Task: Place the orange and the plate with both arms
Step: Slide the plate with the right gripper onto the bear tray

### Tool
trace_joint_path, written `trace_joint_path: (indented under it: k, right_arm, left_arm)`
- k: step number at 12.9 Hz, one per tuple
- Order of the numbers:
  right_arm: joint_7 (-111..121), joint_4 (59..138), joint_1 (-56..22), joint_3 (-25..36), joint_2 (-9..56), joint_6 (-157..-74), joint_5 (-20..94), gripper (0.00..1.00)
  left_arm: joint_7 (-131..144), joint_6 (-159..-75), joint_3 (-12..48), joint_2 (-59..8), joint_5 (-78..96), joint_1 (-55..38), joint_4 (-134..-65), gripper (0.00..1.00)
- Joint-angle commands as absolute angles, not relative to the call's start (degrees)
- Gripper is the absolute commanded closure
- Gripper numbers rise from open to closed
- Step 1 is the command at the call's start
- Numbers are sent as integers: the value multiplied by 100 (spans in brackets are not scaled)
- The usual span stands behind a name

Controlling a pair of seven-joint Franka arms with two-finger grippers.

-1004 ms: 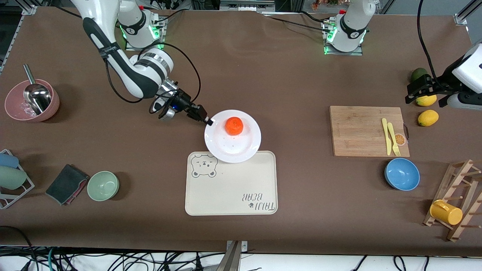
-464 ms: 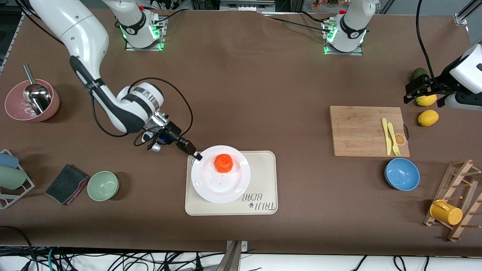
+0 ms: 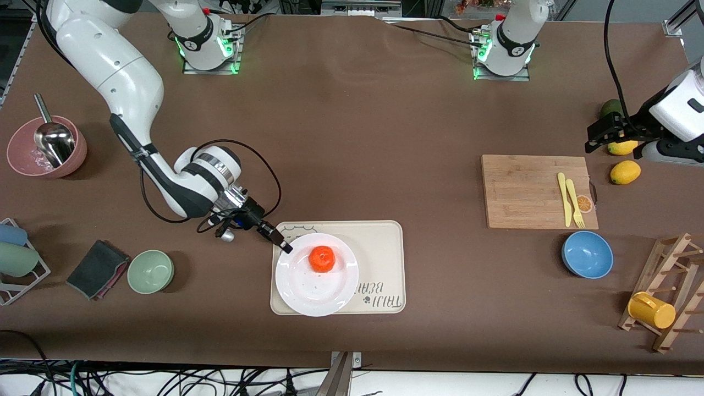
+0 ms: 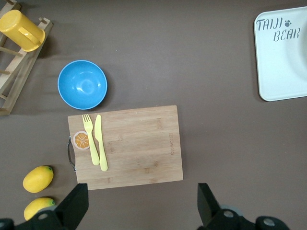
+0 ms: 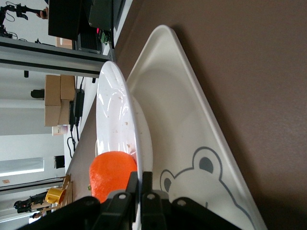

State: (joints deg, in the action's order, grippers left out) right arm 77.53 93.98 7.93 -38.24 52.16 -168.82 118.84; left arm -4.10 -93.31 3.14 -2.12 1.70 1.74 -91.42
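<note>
Here we see the right gripper (image 3: 286, 246) pinching the rim of the plate (image 3: 308, 289), its fingers pressed together on the edge at the side toward the right arm's end of the table. The plate is over the bear-print tray (image 3: 385, 247), covering most of the bear drawing, and the orange (image 3: 321, 258) sits on the plate just beside the pinched edge. From the front view we cannot tell whether the plate rests on the tray; the right wrist view shows the plate (image 5: 112, 110) edge-on with its rim apart from the tray (image 5: 192, 124), and the orange (image 5: 111, 173) right beside the fingertips (image 5: 139, 184).

The left gripper (image 3: 605, 132) waits over the lemons (image 3: 625, 172) and the avocado (image 3: 610, 107). Its wrist view alone shows its fingers (image 4: 74, 206) spread wide, off beside the cutting board (image 4: 127, 146).
</note>
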Motion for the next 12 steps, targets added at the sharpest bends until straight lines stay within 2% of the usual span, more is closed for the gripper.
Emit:
trace_joint_path:
  k: [1, 2, 3, 4, 5, 6, 10, 12]
  right_arm:
    - [7752, 9193, 765, -3946, 5361, -17042, 11751, 100]
    - [7752, 9193, 765, -3946, 5387, -17042, 11751, 100]
    - [7752, 9193, 773, -3946, 5379, -17042, 11742, 86]
    - [7752, 9193, 800, -3946, 5353, -17042, 11742, 55]
    - [7743, 9193, 817, -3946, 5300, -17051, 11742, 6]
    - [7787, 9228, 843, -3946, 5161, -17051, 11690, 0]
    - [7752, 10052, 1186, -3946, 4134, -17007, 10656, 0]
    - [7787, 10641, 1396, -3946, 3606, -16972, 9699, 0]
  left_arm:
    - [-483, -9255, 308, -220, 246, 167, -9079, 0]
    - [-483, -9255, 308, -220, 246, 158, -9079, 0]
    - [-483, -9255, 308, -220, 246, 167, -9079, 0]
    - [-483, -9255, 308, -220, 246, 158, -9079, 0]
    - [-475, -9255, 308, -220, 246, 158, -9079, 0]
    - [-483, -9255, 308, -220, 246, 158, -9079, 0]
    - [-475, -9255, 308, -220, 246, 158, -9079, 0]
    - [-475, -9255, 308, -220, 246, 158, -9079, 0]
